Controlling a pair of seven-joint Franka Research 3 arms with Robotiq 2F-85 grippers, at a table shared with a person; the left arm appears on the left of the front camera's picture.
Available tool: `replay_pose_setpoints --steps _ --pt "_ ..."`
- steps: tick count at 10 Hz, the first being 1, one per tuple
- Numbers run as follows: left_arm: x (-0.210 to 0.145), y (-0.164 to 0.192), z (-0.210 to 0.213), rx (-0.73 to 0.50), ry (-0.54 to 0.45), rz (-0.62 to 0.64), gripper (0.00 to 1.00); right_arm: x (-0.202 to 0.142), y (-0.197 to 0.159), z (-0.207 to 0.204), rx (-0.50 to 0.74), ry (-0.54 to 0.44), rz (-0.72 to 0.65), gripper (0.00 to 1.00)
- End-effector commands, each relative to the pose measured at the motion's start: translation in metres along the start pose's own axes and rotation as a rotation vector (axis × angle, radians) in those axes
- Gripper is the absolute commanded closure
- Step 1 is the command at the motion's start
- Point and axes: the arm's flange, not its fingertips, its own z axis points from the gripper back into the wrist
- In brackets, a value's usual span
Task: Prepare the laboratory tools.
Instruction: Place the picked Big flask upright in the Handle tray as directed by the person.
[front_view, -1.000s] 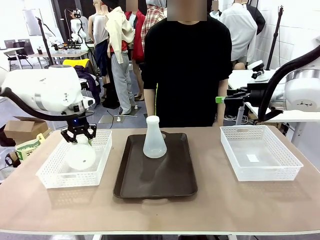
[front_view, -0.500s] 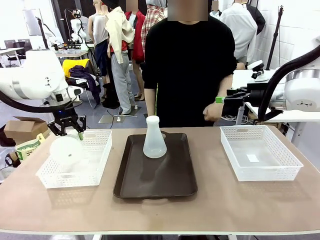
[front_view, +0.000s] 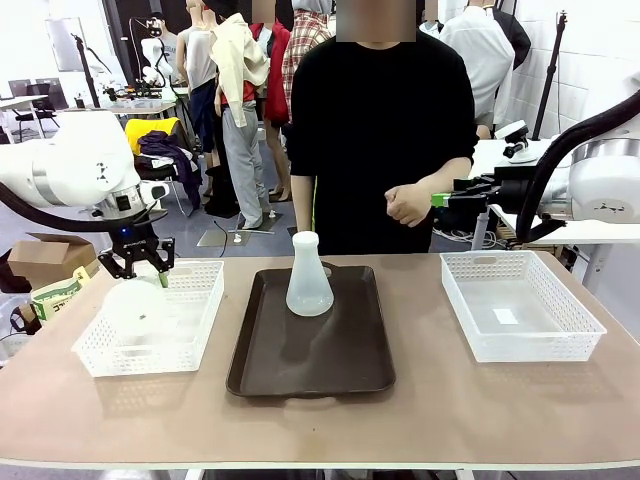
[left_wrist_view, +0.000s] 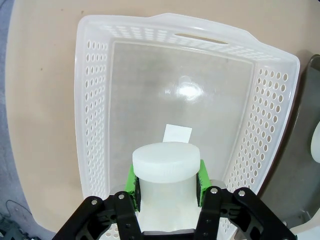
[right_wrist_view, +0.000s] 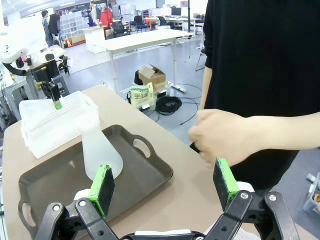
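**Left fingers carry one flask above its basket; second flask stands on the tray**

The left fingers (left_wrist_view: 167, 192) are clenched on the neck of a frosted flask (front_view: 137, 308), its mouth rising between the green pads (seen from the wrist). Beyond the fingertips lies the white mesh basket (left_wrist_view: 92, 100), the flask hanging over it. The right fingers (right_wrist_view: 165, 186) stand wide apart, grasping nothing. Ahead of them, past the left pad, the second flask (right_wrist_view: 100, 150) stands upright on the brown tray (right_wrist_view: 150, 172); the person's fist (right_wrist_view: 225, 137) hovers just beyond the right pad, above the bench (front_view: 450, 400).
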Motion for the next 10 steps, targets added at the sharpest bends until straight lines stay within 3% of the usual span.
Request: replay_pose_setpoints --steps 1,10 --pt "0.0036 -0.0018 0.0054 0.002 -0.013 0.016 1.00 0.0011 0.0004 -0.0002 0.001 0.012 -0.008 0.00" --pt "0.0036 -0.0018 0.0054 0.002 -0.013 0.016 1.00 0.0011 0.0004 -0.0002 0.001 0.012 -0.008 0.00"
